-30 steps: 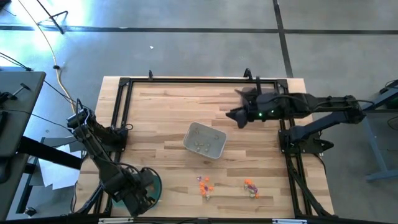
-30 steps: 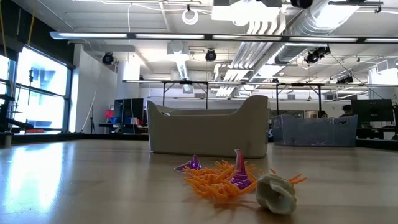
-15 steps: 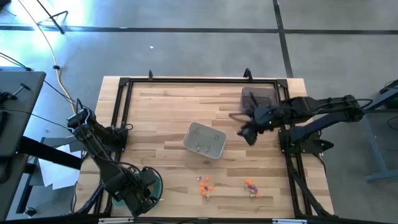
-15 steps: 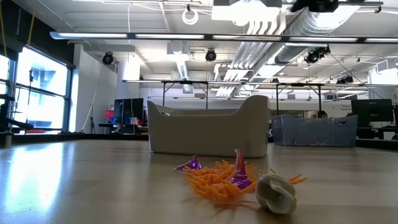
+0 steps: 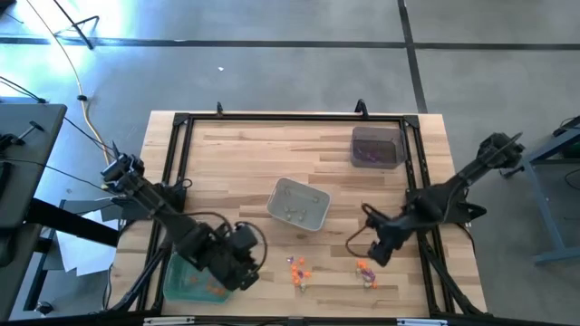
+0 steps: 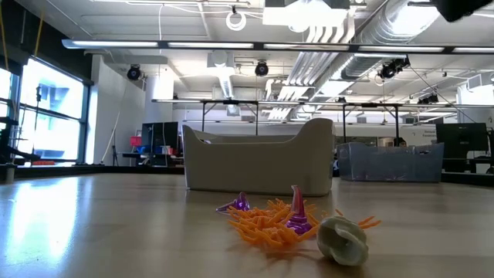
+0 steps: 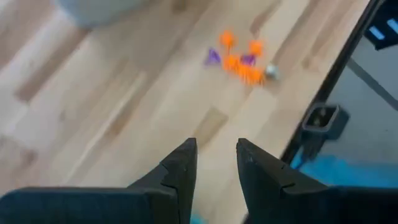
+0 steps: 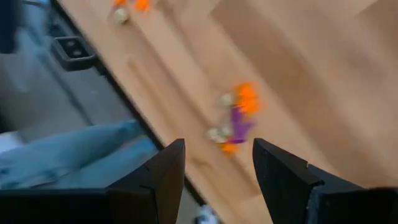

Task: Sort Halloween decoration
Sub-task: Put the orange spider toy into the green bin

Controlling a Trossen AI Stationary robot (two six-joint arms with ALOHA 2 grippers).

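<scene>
Two small heaps of Halloween decoration are lying unsorted near the front edge of the table (image 5: 236,154): one (image 5: 297,270) toward the middle, the other heap (image 5: 365,270) just to its right. From table height the closest heap (image 6: 282,220) is showing orange strands, two purple cones and a pale piece resting against them.

Both arms are arriving at these heaps from their trays. The left gripper (image 5: 246,263), which a second ago was hanging clenched over the green tray (image 5: 172,272) at the front left corner, is now standing beside that tray with its fingers (image 7: 180,165) parted and nothing between them; orange bits are lying in the tray. I am reading that as a drop finished and a fresh pick starting. The right gripper (image 5: 376,254) is swinging in from the dark tray (image 5: 358,136) at the far right and is hovering just above the right heap, about half open and empty.

Room is getting tight up front. The heaps are sitting close to the front edge and the black frame (image 5: 181,122) rail, and the two grippers are working near each other, so each is likely best keeping to its own heap.

Farther back, the grey tray (image 5: 276,195) is sitting mid-table holding pale pieces, with open wood around it. The dark tray is holding purple ones.
</scene>
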